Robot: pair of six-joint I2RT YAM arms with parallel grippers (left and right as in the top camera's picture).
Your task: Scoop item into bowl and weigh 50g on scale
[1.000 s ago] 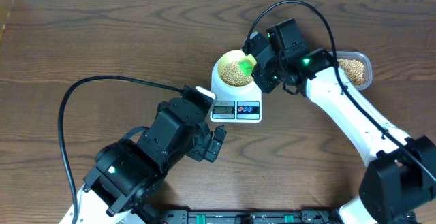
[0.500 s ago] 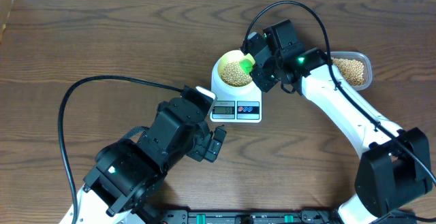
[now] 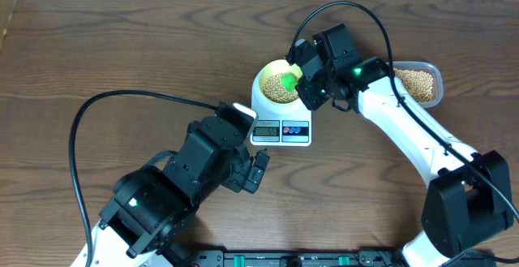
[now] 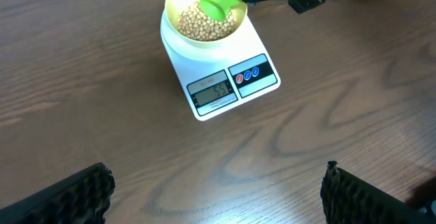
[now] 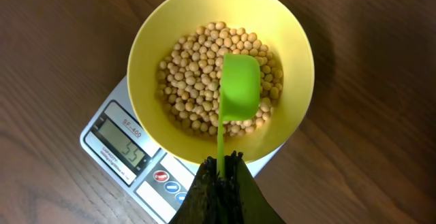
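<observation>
The green scoop [image 5: 238, 88] is pinched by its thin handle in the right gripper [image 5: 219, 175], whose fingers are pressed together on it. The scoop's cup is held inside the yellow bowl [image 5: 153, 33], right over the beans [image 5: 191, 74]. Whether the beans are touched by it cannot be told. The bowl is sat on the white scale [image 4: 204, 54] and is well filled with beans. More beans are seen in the clear tub [image 3: 430, 76], off to the side. The left gripper [image 4: 218, 193] is spread wide with nothing in it, near the front of the scale.

A few things could go wrong. If the scoop is pushed down on the beans or the bowl, extra weight will be added and the number on the display [image 4: 212, 91] will be wrong. That number can be read as 55. If the scoop is pulled out too fast, beans could be flicked over the rim onto the table [image 3: 122, 40]. If the rim is knocked, the bowl could be slid off the scale or tipped. The handle is thin, so it could be twisted in the pinch.
</observation>
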